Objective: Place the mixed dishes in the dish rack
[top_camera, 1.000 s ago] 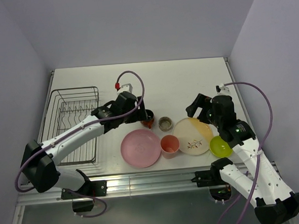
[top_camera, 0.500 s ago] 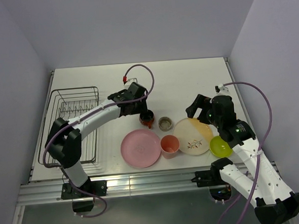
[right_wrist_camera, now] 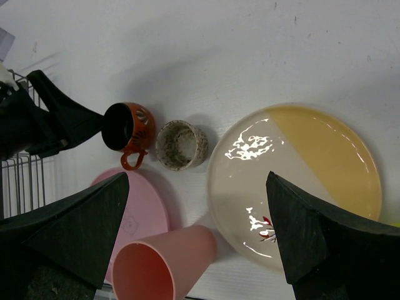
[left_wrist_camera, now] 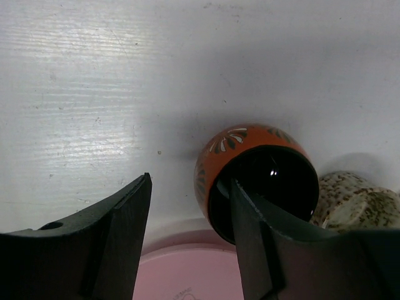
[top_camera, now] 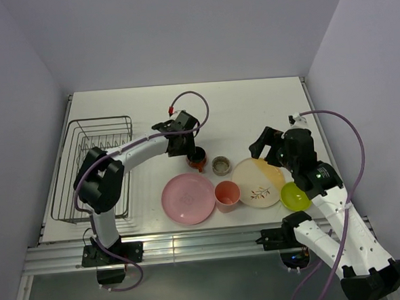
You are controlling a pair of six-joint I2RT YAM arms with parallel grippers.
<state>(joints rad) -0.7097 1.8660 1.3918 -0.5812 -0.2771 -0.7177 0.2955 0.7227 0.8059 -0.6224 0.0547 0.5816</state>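
Observation:
The dark red-orange mug stands upright at the table's middle. My left gripper is open at it. In the left wrist view one finger is inside the mug and the other is outside, clear of its wall. The small grey-tan cup, pink plate, salmon-pink cup, cream-and-orange plate and lime-green bowl lie nearby. My right gripper is open and empty above the cream-and-orange plate.
The dark wire dish rack stands at the table's left edge with nothing in it. The pink plate's rim lies just in front of the mug. The grey-tan cup stands close to the mug's right.
The left arm's elbow has swung in towards the table's middle and its wrist has shifted back a little, while its gripper stays at the mug. The right arm and the dishes have not moved.

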